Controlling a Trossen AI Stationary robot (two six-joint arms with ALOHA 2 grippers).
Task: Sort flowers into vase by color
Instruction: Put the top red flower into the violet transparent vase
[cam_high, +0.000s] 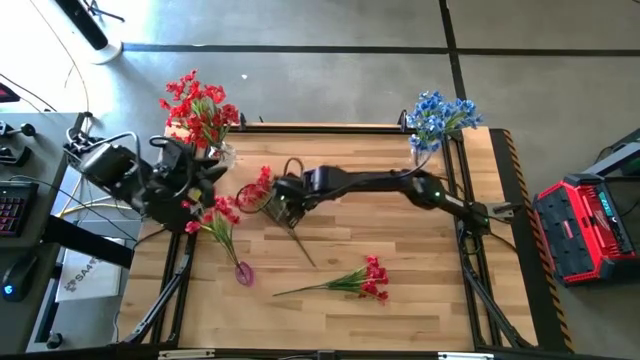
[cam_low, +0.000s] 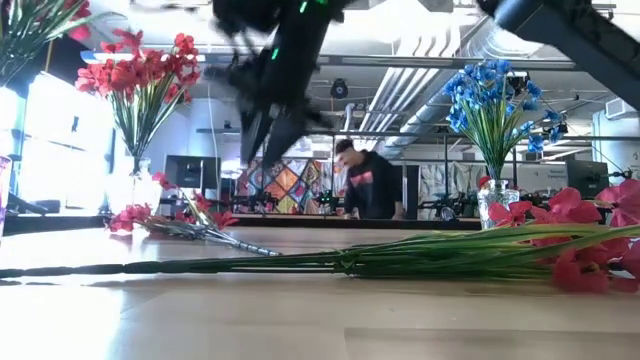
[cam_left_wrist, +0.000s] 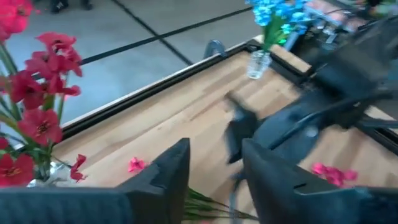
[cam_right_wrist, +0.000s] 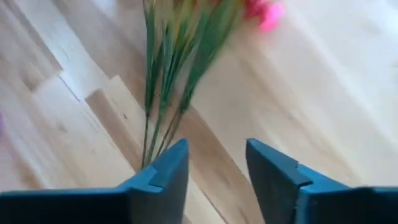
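Note:
A vase of red flowers (cam_high: 200, 108) stands at the table's far left corner and a vase of blue flowers (cam_high: 437, 118) at the far right. Two red sprays lie flat on the table: one near the middle (cam_high: 262, 188), one toward the near edge (cam_high: 352, 281); a third stands in a purple vase to the left. My right gripper (cam_high: 286, 205) hangs open just above the middle spray's green stems (cam_right_wrist: 163, 87), which lie ahead of its fingers, untouched. My left gripper (cam_high: 200, 190) is open beside the red vase (cam_left_wrist: 37, 118), holding nothing.
A spray's red bloom (cam_left_wrist: 135, 164) lies on the wood near the left gripper. The right arm (cam_high: 400, 185) reaches across the table's middle from the right. Bare wood shows at the right half and near edge. A person (cam_low: 368, 185) is in the room beyond the table.

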